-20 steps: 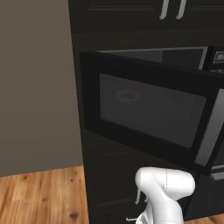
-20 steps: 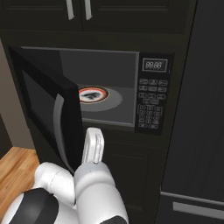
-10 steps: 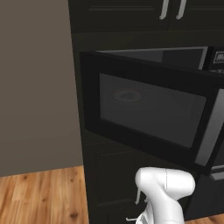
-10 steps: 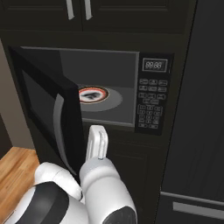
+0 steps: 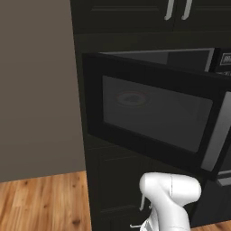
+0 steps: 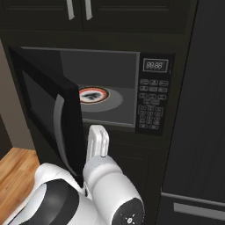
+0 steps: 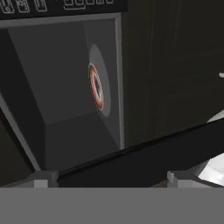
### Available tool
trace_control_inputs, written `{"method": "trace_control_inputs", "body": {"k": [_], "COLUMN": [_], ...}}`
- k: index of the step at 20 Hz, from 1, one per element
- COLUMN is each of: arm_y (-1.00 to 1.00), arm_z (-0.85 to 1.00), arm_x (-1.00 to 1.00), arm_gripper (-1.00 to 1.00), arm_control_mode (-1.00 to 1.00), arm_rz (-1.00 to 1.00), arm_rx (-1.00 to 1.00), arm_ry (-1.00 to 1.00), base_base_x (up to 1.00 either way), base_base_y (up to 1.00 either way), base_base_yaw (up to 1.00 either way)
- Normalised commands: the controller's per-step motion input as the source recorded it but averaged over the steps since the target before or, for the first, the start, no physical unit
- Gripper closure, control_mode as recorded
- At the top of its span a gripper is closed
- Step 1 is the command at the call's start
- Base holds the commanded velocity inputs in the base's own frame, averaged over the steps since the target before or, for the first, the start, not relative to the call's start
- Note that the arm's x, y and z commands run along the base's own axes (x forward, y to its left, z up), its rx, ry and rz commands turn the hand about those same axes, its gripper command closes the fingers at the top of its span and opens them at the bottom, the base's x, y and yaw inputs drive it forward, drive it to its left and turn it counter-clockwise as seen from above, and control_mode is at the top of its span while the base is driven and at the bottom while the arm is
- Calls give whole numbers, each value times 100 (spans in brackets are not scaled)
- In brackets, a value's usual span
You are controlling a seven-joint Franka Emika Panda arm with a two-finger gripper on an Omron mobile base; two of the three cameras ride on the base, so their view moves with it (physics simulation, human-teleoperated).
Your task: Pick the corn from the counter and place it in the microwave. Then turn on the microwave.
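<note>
The microwave (image 6: pixel 101 90) stands with its door (image 6: pixel 52 116) swung open to the left, and the red-ringed turntable plate (image 6: pixel 93 94) lies in the middle of the cavity floor. I do not find the corn on the plate or anywhere in these pictures, so I cannot tell where it is; the counter is not in sight either.

The gripper (image 7: pixel 111 177) is spread wide and holds nothing. In the hand view its two tips rise at the bottom, pointing toward the open cavity and the door edge.

I judge that the corn will be light and stiff, with a bumpy, round surface that may roll. It is best to take it across the middle of the cob, not at the green end.

The keypad (image 6: pixel 151 103) with its display (image 6: pixel 156 66) is on the right of the cavity. Around are dark cabinets (image 5: pixel 131 18), a grey wall (image 5: pixel 36 90) at the left and a wooden floor (image 5: pixel 40 203).
</note>
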Motion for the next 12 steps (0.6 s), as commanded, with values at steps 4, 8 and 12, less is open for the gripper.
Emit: {"method": "trace_control_inputs", "body": {"k": [4,8,12], "arm_y": [7,6,3], "arm_z": [-13,-8,-5], "arm_x": [20,22,15], "arm_gripper": [-100,-100,-100], "arm_control_mode": [-100,-100,-100], "arm_rz": [13,13,16], "arm_rx": [4,6,9], "arm_ry": [0,0,0], "base_base_x": [0,0,0], "base_base_y": [0,0,0], "base_base_yaw": [0,0,0]}}
